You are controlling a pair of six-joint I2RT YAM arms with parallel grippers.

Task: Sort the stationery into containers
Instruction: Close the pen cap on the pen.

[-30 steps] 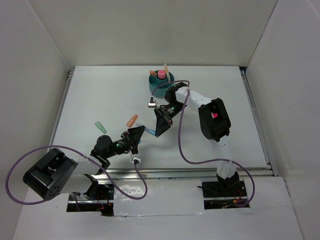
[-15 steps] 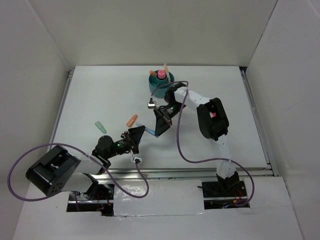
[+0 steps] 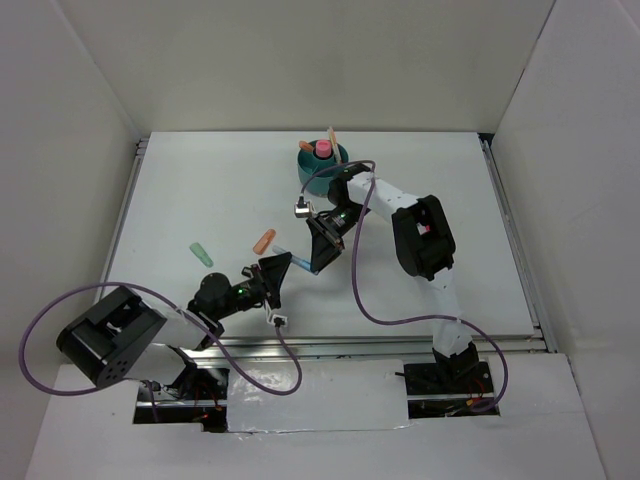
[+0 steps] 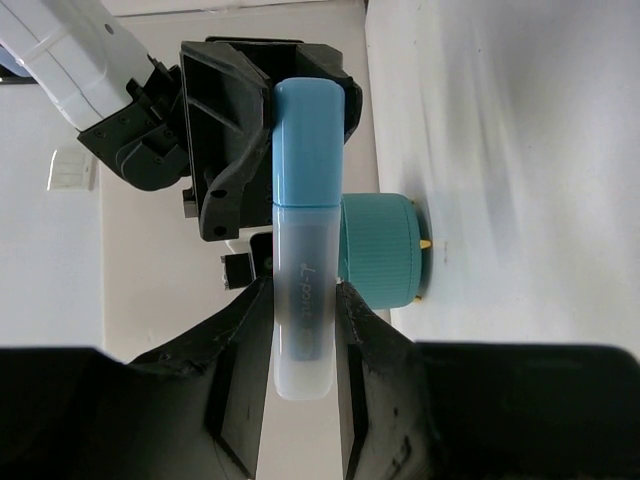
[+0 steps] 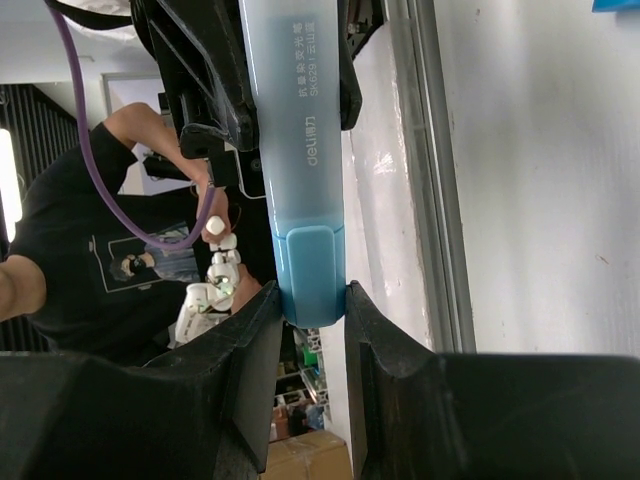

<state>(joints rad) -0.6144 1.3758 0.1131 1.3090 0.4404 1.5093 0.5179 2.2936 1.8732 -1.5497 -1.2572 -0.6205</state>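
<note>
A blue highlighter (image 3: 298, 263) hangs above the table, held at both ends. My left gripper (image 3: 283, 270) is shut on its clear barrel end (image 4: 303, 330). My right gripper (image 3: 311, 259) is shut on its blue cap end (image 5: 312, 305). The marker's barrel shows in the left wrist view (image 4: 305, 150) and the right wrist view (image 5: 292, 150). The round teal organizer cup (image 3: 322, 160) stands at the back and holds a pink stub and orange pens. It also shows behind the marker in the left wrist view (image 4: 380, 248). An orange marker (image 3: 264, 241) and a mint green marker (image 3: 202, 254) lie on the table.
The white table is walled on three sides. A metal rail (image 3: 380, 342) runs along its near edge. Purple cables loop beside both arms. The right arm's links stretch from the cup to the front right.
The left arm's rear links have shifted slightly to the right. Both grippers stay on the blue highlighter in nearly the same place.
</note>
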